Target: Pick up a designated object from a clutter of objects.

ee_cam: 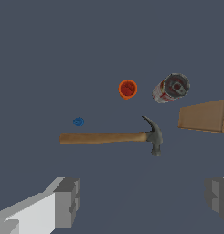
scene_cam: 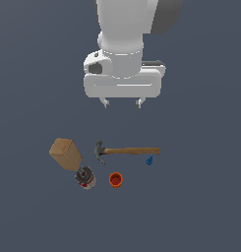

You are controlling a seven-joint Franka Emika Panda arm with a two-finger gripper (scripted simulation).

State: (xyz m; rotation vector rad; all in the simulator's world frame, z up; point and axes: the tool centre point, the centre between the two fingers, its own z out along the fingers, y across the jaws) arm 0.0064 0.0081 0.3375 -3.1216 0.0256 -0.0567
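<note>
The tan wooden block (scene_cam: 66,153) lies at the exterior view's left of the clutter; it also shows in the wrist view (ee_cam: 204,116), cut by the frame edge. My gripper (scene_cam: 122,103) hangs open and empty well above the floor, over the hammer (scene_cam: 126,151). In the wrist view my gripper (ee_cam: 143,201) has both fingers spread wide, with nothing between them. The grey-and-red can (scene_cam: 85,177) lies right beside the block's near end.
The wooden-handled claw hammer (ee_cam: 111,136) lies beside the block. A small orange cup (scene_cam: 115,179) stands near the can (ee_cam: 171,88); the cup also shows in the wrist view (ee_cam: 127,89). A tiny blue piece (scene_cam: 149,160) sits by the hammer's handle end, and shows in the wrist view (ee_cam: 78,121).
</note>
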